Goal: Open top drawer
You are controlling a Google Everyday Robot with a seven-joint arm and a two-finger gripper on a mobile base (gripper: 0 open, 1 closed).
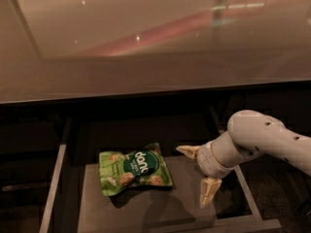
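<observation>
Your top drawer (54, 188) stands pulled out below the counter (146, 57), in the lower middle of the camera view. Its pale grey side rims run down the left and the right, and a pale front rim crosses the bottom right corner. The grey inner floor is exposed to the camera. The drawer front and any handle on it lie past the bottom edge, so you cannot check them here.

One item lies in the drawer: a green snack bag (135, 171), flat on the floor, left of centre and towards the back. It casts a dark shadow on the floor in front of it.

Your gripper (193, 176) is inside the drawer opening, over the right part of the floor, just right of the bag. The white arm (262, 137) enters from the right edge and crosses above the right rim. The fingers (210, 191) are spread wide apart and hold nothing. One tip points left towards the bag's upper right corner, close to it but with a gap showing. The other points down towards the floor near the front rim; whether it touches the floor cannot be told.

The counter is a pale, glossy slab filling the upper half, with faint reddish reflections. The cabinet panels on either side of the drawer are dark and show little detail.
</observation>
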